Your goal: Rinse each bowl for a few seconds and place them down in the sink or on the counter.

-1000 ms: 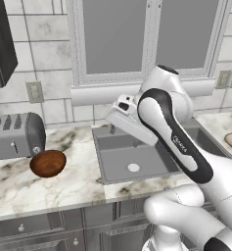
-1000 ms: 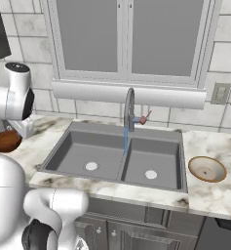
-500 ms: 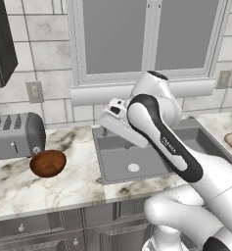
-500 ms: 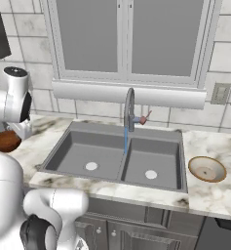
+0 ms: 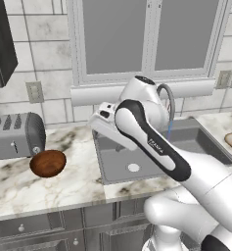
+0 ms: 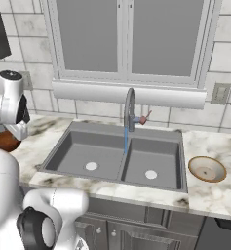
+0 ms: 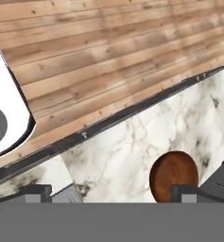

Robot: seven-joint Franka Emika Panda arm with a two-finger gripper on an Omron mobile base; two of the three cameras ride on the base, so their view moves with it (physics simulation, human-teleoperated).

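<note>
The reddish-brown bowl point(image 5: 48, 163) sits upright on the marble counter point(image 5: 81, 169), left of the sink point(image 5: 151, 169) and beside the toaster. In the hand view the same bowl point(image 7: 174, 174) lies just inside the right fingertip point(image 7: 188, 192). My gripper point(image 7: 112, 193) is open and holds nothing. My hand point(image 5: 107, 123) hovers over the sink's left rim, right of and above that bowl. The pale beige bowl point(image 6: 207, 169) rests on the counter right of the sink point(image 6: 112, 183). Water runs from the gooseneck faucet point(image 6: 129, 108) down toward the divider between the basins.
A grey toaster point(image 5: 14, 135) stands at the back left, close to the reddish-brown bowl. A dark cabinet point(image 5: 0, 44) hangs above it. The window ledge point(image 5: 103, 93) runs behind the sink. Wooden floor point(image 7: 108, 52) shows beyond the counter edge in the hand view.
My arm has swung left, bringing the hand from over the left basin toward the sink's left rim. The bowls have stayed put and the water keeps running.
</note>
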